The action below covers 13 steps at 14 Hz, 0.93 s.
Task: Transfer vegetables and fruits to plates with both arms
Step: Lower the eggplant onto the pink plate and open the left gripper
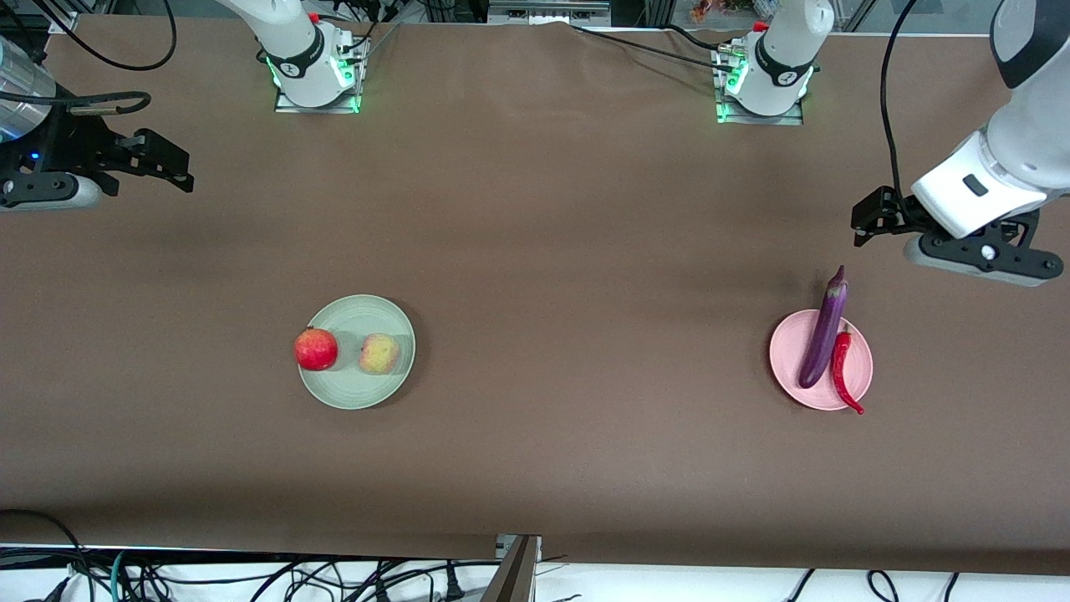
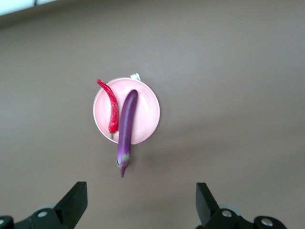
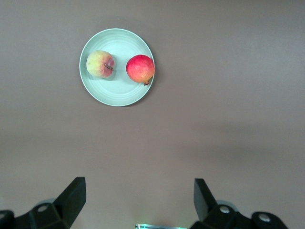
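The pale pink plate (image 1: 788,353) (image 2: 148,109) lies toward the left arm's end of the table. The purple eggplant (image 1: 823,339) (image 2: 126,126) lies across it, its stem end past the rim, beside the red chili pepper (image 1: 843,372) (image 2: 112,107). The pale green plate (image 1: 355,311) (image 3: 119,94) holds the red pomegranate-like fruit (image 1: 316,349) (image 3: 140,68) and the yellow-pink peach (image 1: 379,354) (image 3: 100,63). My left gripper (image 1: 868,221) (image 2: 141,205) hangs open and empty above the table, up off the pink plate. My right gripper (image 1: 165,160) (image 3: 139,202) hangs open and empty, high at the right arm's end.
The arm bases (image 1: 313,75) (image 1: 765,84) stand along the table's edge farthest from the front camera. Cables (image 1: 251,577) and a metal bracket (image 1: 514,568) lie past the table's nearest edge. Brown tabletop (image 1: 585,334) spreads between the two plates.
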Tool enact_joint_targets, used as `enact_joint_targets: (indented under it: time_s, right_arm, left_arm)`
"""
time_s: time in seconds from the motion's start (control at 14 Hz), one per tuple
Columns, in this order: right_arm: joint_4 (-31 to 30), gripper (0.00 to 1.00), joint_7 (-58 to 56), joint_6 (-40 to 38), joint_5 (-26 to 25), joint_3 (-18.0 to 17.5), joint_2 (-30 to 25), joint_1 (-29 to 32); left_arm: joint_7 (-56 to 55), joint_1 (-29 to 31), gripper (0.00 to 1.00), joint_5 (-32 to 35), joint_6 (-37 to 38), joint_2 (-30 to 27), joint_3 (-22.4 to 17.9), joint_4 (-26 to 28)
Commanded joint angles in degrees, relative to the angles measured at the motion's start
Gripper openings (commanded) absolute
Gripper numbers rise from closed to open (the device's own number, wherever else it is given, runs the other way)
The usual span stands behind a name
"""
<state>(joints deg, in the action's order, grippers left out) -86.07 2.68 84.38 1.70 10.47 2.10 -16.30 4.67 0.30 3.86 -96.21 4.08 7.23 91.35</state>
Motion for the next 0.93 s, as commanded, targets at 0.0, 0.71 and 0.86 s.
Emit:
enact_joint_targets:
  time_s: [0.0, 0.71, 0.86]
  right_arm:
    - [0.64, 1.0, 0.04, -0.62, -1.34, -0.27, -0.52, -0.22]
    - [0.73, 1.0, -0.22, -0.62, -1.52, -0.27, -0.52, -0.4]
    - [0.73, 1.0, -0.39, -0.62, -2.04, -0.27, -0.52, -0.49]
  left_arm:
    - [-1.41, -3.02, 1.0, -4.89, -3.9, -5.57, -4.84, 7.71]
    - [-5.11, 0.22, 1.0, -0.87, 0.5, -3.02, -0.37, 2.43]
    - [-5.02, 0.22, 1.0, -0.96, 0.41, -2.93, -0.29, 2.34]
